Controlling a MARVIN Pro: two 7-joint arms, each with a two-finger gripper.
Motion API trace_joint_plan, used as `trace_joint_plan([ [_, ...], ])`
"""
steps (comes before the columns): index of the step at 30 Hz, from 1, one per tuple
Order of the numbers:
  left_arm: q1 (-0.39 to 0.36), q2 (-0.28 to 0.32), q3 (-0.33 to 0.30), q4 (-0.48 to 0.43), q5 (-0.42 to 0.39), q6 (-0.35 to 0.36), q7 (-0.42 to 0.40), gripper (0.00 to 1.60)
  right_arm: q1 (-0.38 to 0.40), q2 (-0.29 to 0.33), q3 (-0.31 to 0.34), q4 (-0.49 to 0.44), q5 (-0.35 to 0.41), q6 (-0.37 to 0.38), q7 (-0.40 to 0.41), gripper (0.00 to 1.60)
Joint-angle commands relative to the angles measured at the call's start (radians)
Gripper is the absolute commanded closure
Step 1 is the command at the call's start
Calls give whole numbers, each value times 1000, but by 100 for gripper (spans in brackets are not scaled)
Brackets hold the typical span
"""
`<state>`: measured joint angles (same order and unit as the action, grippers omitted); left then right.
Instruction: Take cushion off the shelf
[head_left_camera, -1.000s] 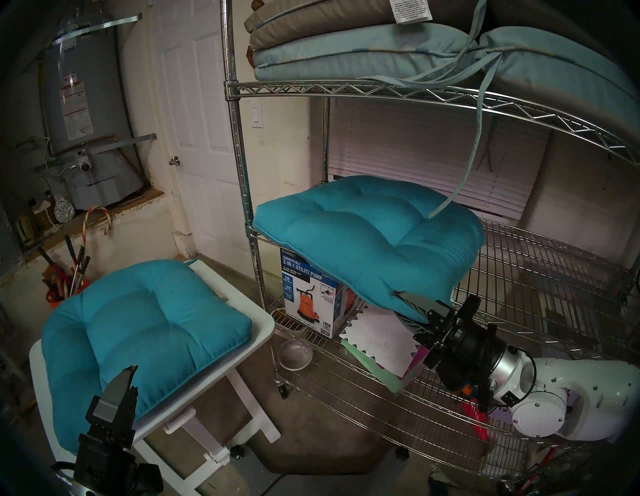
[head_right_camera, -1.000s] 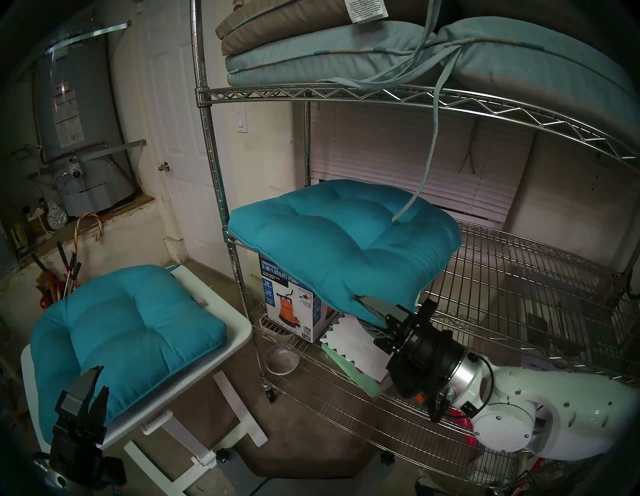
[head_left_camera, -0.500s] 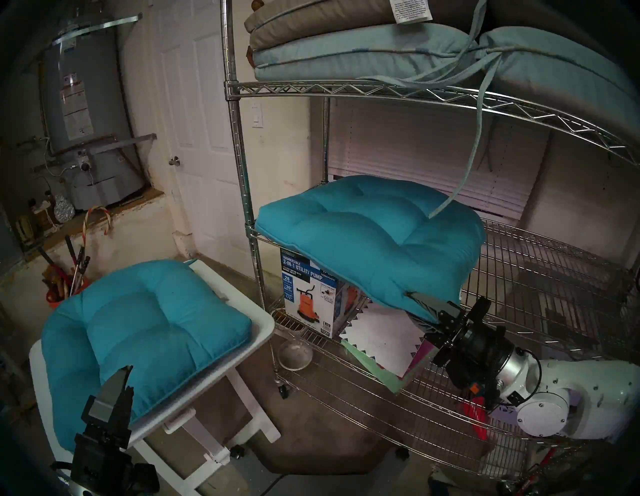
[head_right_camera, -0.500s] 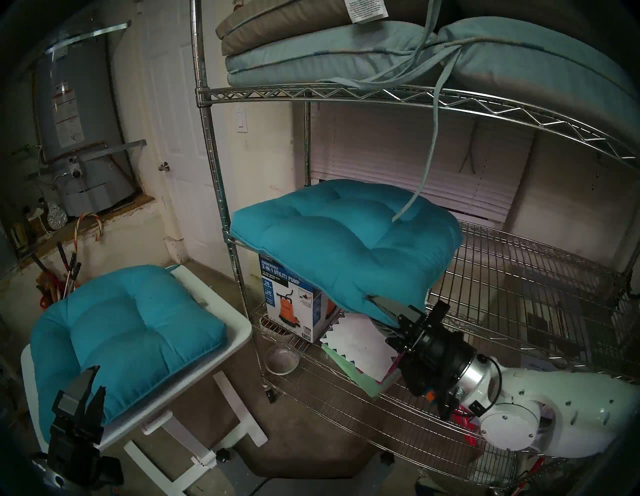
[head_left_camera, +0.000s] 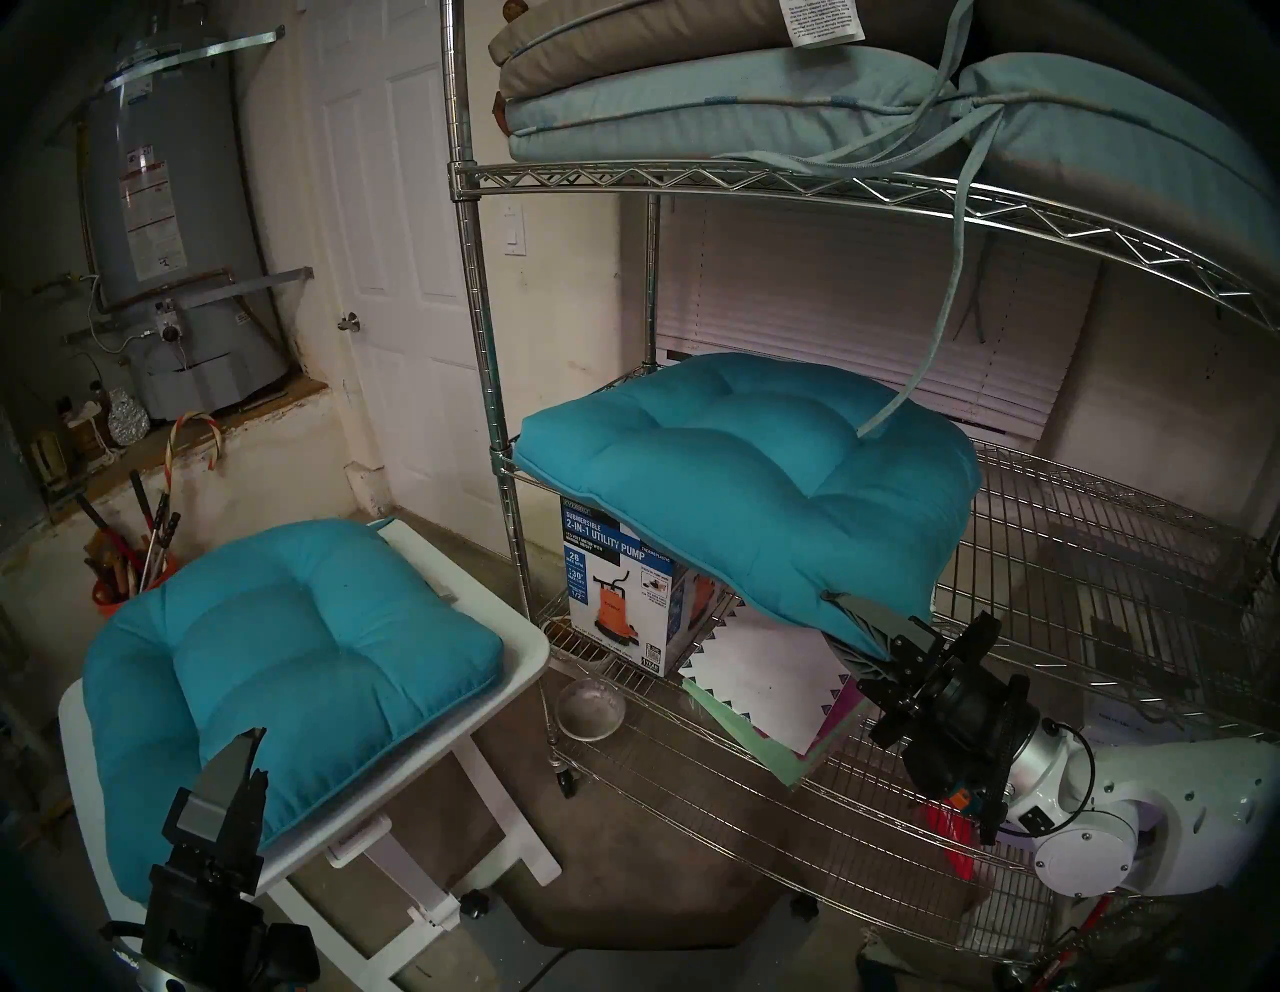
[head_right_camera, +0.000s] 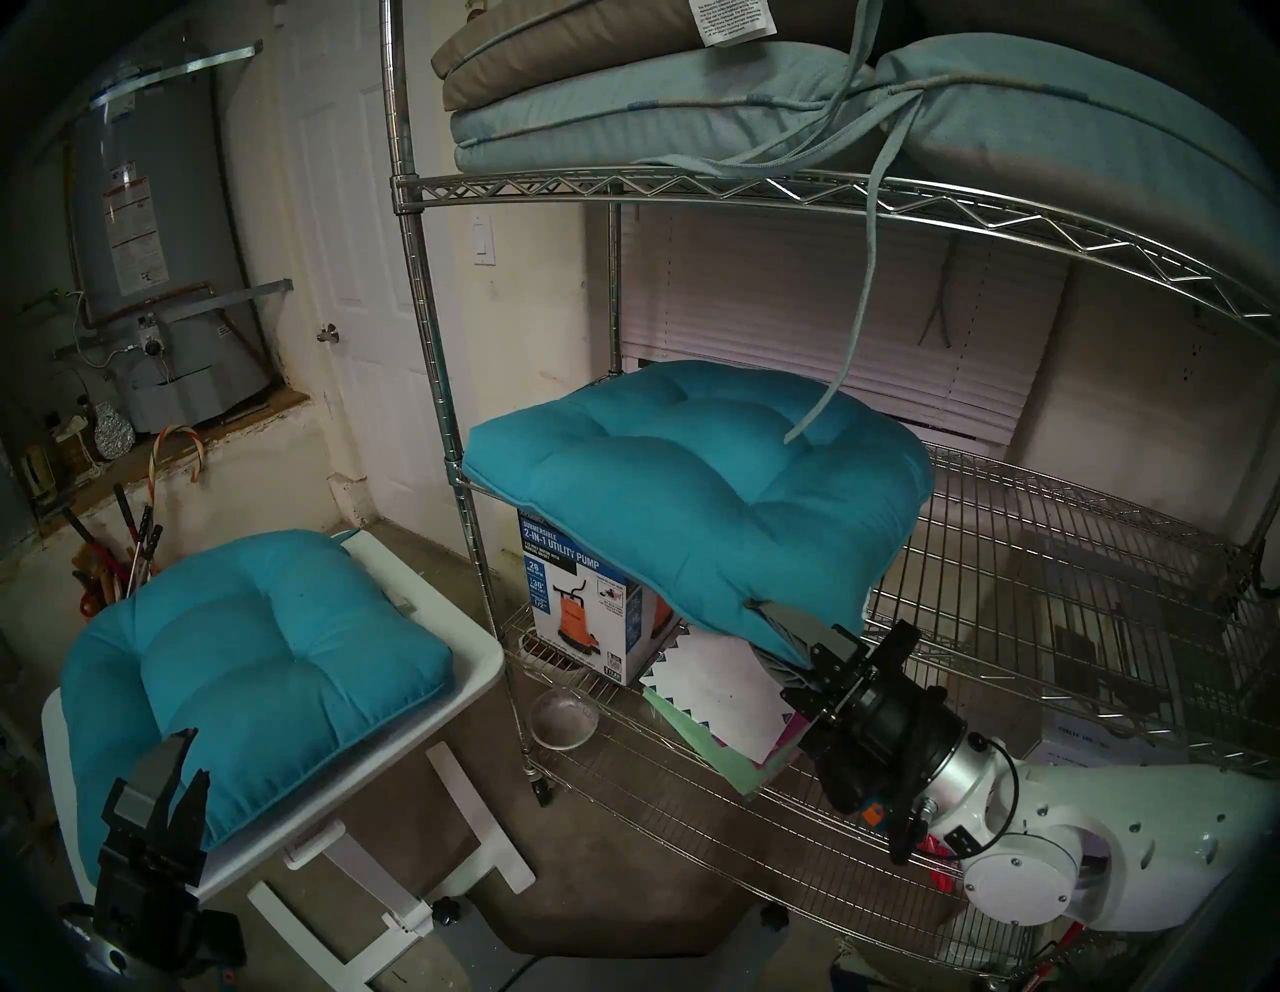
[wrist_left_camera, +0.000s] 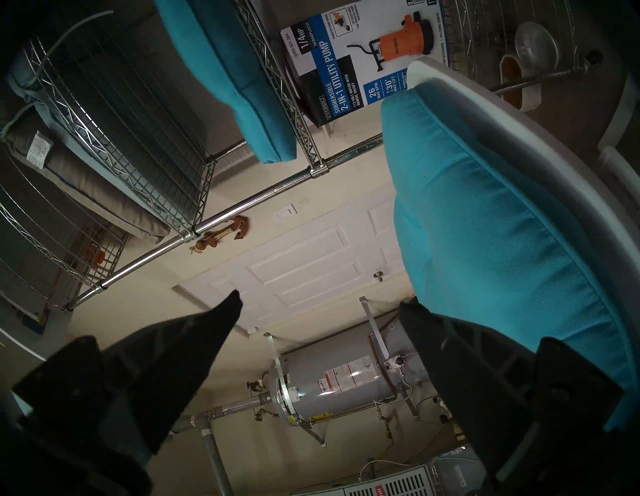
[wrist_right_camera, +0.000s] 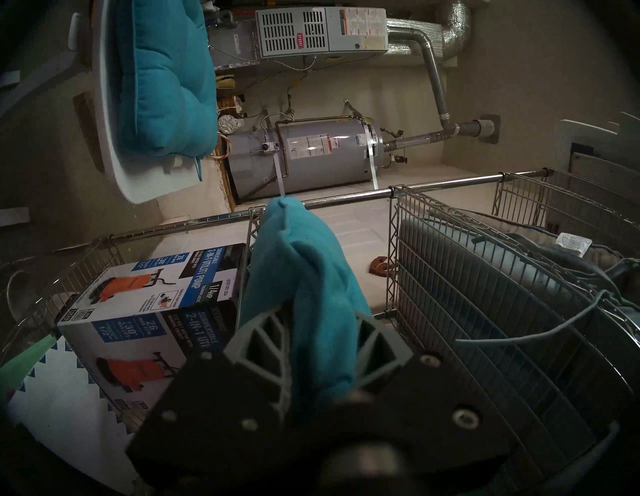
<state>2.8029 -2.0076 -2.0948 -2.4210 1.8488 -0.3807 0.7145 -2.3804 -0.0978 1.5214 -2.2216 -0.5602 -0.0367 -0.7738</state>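
- Gripping the near corner of the cushion (head_left_camera: 748, 478) with my right claw (head_left_camera: 862, 627), I have both fingers clenched on the fabric; the wrist view shows teal cloth bunched between the grey pads (wrist_right_camera: 266, 341).
- The cushion lies on the middle tier of the shelf (head_left_camera: 1108, 554), at its left end, with the front edge overhanging and sagging toward my claw. Most of it is on the wire grid, so I judge the pull-off has barely begun.
- To do this well, I should draw the corner out toward myself and slightly up, so the underside slides over the front rim rather than snagging on the zigzag edge.
- A pale strap (head_left_camera: 928, 332) hangs from the cushions (head_left_camera: 692, 104) on the tier above, and its tip looks to rest on my cushion. I would pull smoothly so it slips off without tugging that stack.
- The corner post (head_left_camera: 495, 415) stands right by the cushion's far-left corner; I should angle the pull away from it.
- A one-corner grip on soft stuffing may let the cushion droop and swing once free, perhaps onto the pump box (head_left_camera: 616, 596) below.
- My left claw (head_left_camera: 239, 783) is released, jaws apart, beside the second cushion (head_left_camera: 291, 665) on the table (head_left_camera: 516, 665), free to support the weight if needed.
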Motion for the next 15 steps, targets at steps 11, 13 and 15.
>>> trace_joint_plan([
  [11,3,1,18,-22,10,2,2,0,-125,-48,62,35,-28,38,-137,160],
  [13,-3,3,16,-22,11,4,-1,0,-139,-55,70,41,-33,37,-149,160],
  [15,-11,6,14,-19,12,5,-5,0,-152,-62,79,44,-39,36,-161,160],
])
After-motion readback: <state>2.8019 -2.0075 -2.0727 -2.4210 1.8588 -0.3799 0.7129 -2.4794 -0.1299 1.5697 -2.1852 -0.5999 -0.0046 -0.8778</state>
